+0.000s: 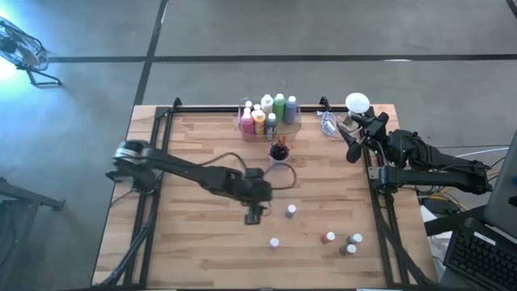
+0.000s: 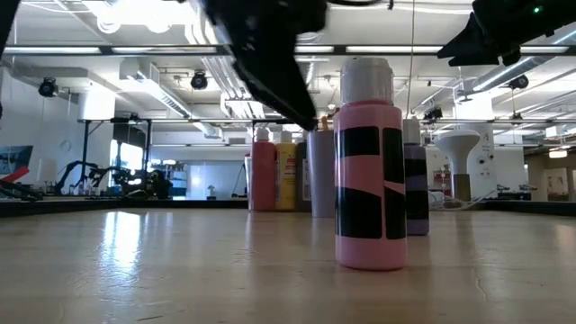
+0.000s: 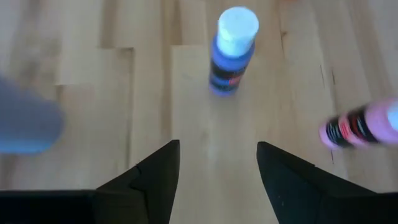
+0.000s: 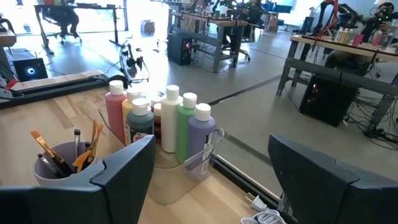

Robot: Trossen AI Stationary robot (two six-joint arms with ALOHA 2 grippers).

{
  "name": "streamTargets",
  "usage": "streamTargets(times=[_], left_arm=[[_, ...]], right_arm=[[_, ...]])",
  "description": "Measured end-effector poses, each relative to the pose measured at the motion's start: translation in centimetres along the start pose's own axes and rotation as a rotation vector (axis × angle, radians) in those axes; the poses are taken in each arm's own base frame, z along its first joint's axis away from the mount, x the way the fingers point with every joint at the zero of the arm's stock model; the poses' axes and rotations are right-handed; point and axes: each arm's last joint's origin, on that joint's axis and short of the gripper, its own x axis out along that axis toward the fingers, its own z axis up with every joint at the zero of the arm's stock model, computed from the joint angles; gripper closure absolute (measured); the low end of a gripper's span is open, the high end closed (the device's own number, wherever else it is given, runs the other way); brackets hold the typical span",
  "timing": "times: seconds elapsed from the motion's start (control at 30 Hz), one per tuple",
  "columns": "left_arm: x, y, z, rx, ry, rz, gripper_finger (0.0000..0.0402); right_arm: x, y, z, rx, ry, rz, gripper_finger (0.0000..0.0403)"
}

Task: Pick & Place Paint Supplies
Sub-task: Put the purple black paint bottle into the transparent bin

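The wooden desk [image 1: 202,242] stands on a grey concrete floor [image 1: 242,32]. Behind it, workbenches [image 4: 336,56] and bright ceiling lights [image 2: 135,11] fill the room.

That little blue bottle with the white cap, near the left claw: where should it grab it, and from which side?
Probably around the blue body just below the white cap, coming straight down from above. The blue bottle stands upright on bare wood, with the pink bottle well off to one side. The left gripper is off to its left, fingers open wider than the bottle.
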Motion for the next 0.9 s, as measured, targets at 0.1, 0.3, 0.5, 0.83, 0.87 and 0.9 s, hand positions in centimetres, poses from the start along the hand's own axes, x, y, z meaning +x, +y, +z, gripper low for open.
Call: streamTargets(times=[0.1,0.3,0.5,0.83,0.87,0.9], left_arm=[[-2.9,0.5,-1.8,-0.025,-0.07,0.016,0.0183],[-9.7,1.9,-5.7,-0.088,-0.309,0.04,0.0183],[-14.5,3.2,-10.4,-0.139,-0.512,0.099,0.0183],[-15.6,4.3,-17.9,-0.206,-0.616,0.064,0.0184],[-15.5,4.4,-18.5,-0.204,-0.623,0.065,0.0184],[-15.4,4.4,-18.9,-0.188,-0.631,0.074,0.0183]], right_arm=[[0.0,0.0,0.0,0.0,0.0,0.0,0.0106],[0.0,0.0,0.0,-0.001,0.0,0.0,0.0121],[0.0,0.0,0.0,-0.001,0.001,0.0,0.0136],[0.0,0.0,0.0,0.005,-0.002,0.001,0.0163],[0.0,0.0,0.0,0.009,-0.003,0.003,0.0165],[0.0,0.0,0.1,0.02,-0.003,0.008,0.0168]])
